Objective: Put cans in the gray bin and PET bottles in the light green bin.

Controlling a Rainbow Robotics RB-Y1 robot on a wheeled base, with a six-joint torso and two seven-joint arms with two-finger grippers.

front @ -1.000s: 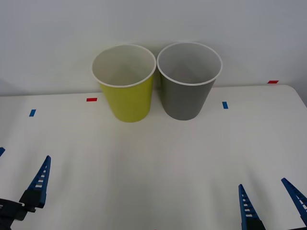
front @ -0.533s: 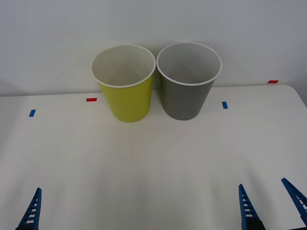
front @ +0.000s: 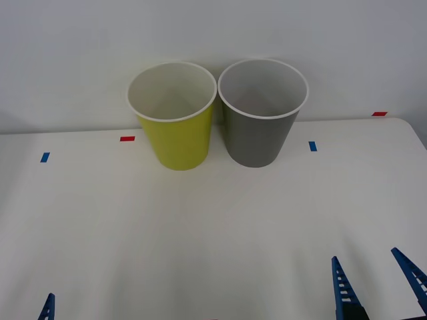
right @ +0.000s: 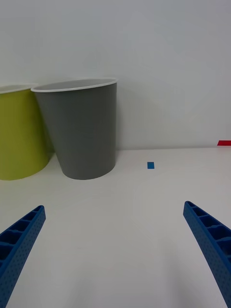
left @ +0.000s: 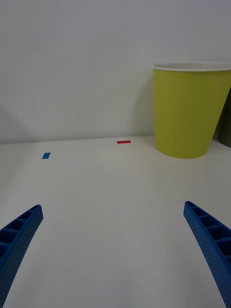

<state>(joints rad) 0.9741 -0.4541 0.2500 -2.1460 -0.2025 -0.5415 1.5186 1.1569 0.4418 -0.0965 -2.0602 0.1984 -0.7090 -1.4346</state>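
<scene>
A plain white tabletop (front: 213,227) runs back to a bare pale wall. At its far edge the light green bin (front: 175,117) and the gray bin (front: 261,113) stand upright, rims touching (green on the robot's left). Small blue and red tape marks (front: 313,146) dot the surface. Both pincers hang well above the near edge, left pincer (left: 113,250) and right pincer (right: 115,250), each spread wide and holding nothing.

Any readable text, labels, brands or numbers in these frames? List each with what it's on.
None readable.
Light green bin: plain, no print.
Gray bin: plain, no print.
Table: blank red tape and blue tape marks, no writing.
</scene>
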